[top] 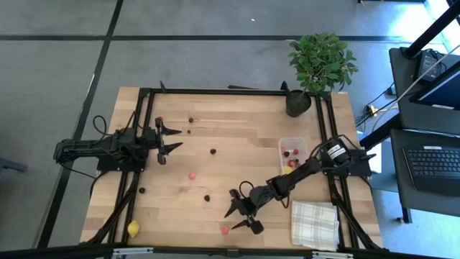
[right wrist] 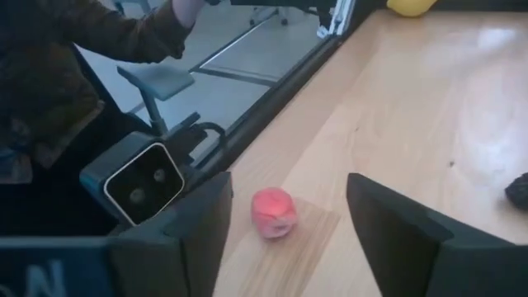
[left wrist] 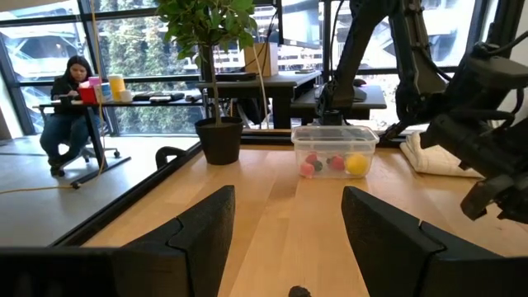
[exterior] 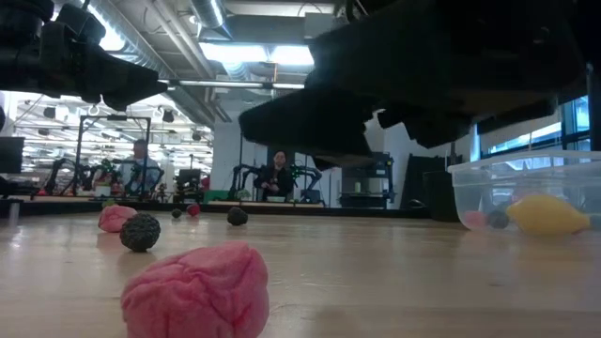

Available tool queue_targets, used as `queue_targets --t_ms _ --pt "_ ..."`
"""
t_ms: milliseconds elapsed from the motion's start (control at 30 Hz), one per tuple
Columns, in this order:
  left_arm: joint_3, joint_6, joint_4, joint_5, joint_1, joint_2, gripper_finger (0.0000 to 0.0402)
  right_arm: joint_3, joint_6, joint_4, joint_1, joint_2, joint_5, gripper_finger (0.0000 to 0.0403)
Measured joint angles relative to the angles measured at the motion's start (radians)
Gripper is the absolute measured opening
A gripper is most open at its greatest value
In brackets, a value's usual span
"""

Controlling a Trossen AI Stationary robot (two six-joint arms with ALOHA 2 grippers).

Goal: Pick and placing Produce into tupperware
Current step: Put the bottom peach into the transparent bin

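1. Right claw (top: 243,216), fingers wide and empty, hangs over the pink berry (right wrist: 273,212); its wrist view and the high view show the gap.
2. Tupperware (top: 291,155) at 3 o'clock holds produce.
3. Left claw (top: 171,140), spread, at 9 o'clock on the counter (top: 237,144); plant pot (top: 297,102) behind.

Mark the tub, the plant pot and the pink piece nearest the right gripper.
tub (top: 292,142): high view, far rim.
plant pot (top: 297,103): high view, its dark top.
pink piece (right wrist: 273,212): right wrist view, its middle, between the open fingers.
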Motion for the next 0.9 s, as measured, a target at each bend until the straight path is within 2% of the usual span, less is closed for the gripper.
queue_targets --t_ms 200,367,633,900 --pt "0.000 0.000 0.000 0.000 0.000 0.000 0.0218 0.000 0.010 0.021 0.003 0.001 0.005 0.0278" --pt "0.000 0.000 0.000 0.000 0.000 0.000 0.0218 0.020 0.012 -0.017 0.020 0.002 0.105 0.0275" --pt "0.000 -0.002 0.000 0.000 0.000 0.000 0.0218 0.146 -0.106 -0.216 0.032 0.012 0.109 0.0271" --pt "0.000 -0.008 0.000 0.003 0.000 0.000 0.0218 0.209 -0.092 -0.211 0.031 0.094 0.073 0.0271"
